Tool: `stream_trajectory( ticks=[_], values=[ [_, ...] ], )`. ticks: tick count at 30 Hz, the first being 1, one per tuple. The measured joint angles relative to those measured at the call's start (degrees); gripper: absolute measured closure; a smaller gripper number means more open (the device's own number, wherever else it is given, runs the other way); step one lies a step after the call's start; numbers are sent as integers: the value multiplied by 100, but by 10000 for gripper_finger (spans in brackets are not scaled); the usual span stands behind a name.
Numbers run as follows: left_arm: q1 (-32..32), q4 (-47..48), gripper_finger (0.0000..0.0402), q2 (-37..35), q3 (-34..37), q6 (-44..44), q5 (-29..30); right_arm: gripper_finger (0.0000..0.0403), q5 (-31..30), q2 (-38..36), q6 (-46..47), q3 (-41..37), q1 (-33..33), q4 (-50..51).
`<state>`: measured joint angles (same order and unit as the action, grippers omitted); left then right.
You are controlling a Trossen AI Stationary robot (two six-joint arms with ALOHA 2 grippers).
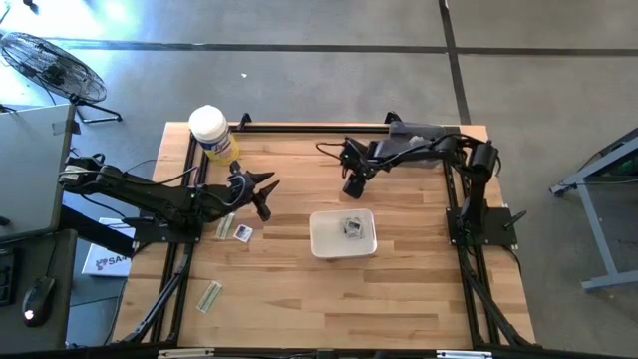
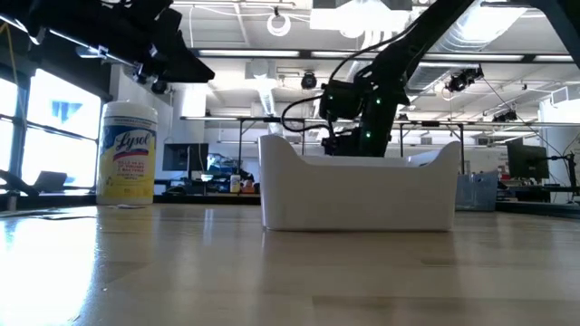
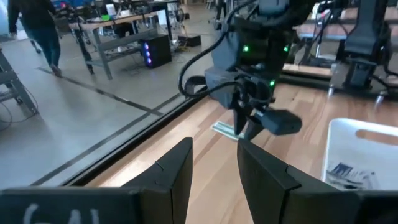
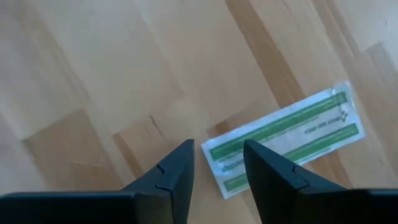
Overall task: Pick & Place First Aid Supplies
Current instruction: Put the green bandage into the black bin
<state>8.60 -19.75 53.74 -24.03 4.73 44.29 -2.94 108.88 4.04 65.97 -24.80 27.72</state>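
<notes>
Right now my right gripper (image 4: 217,163) hovers with fingers apart over a strip (image 4: 286,138) lying flat on the table (image 4: 93,74), so they may skid off its edge.

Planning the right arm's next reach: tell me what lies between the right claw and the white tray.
Only bare wood. In the high view, the right claw hangs just beyond the white tray, with nothing between them. A strip packet lies under the claw in the right wrist view.
</notes>
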Motion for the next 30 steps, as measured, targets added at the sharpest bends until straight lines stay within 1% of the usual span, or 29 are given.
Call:
stream_trajectory(
  ticks=[3,7,11,19,24,30],
  values=[
    [0,-42,277,1,0,14,1,277,1,-16,-40,-201,-43,-191],
    [0,-146,277,1,0,25,9,285,255,-49,-50,-479,-92,-591],
    [0,-198,277,4,0,21,23,300,182,-44,-56,-603,-81,-718],
    [0,-268,277,1,0,-41,18,353,132,-29,-45,-614,-79,-828],
    [0,-237,277,1,0,-52,13,377,146,-111,-5,-541,-84,-847],
    [0,-166,277,1,0,-58,-243,400,223,-165,48,-271,-211,-694]
  ],
)
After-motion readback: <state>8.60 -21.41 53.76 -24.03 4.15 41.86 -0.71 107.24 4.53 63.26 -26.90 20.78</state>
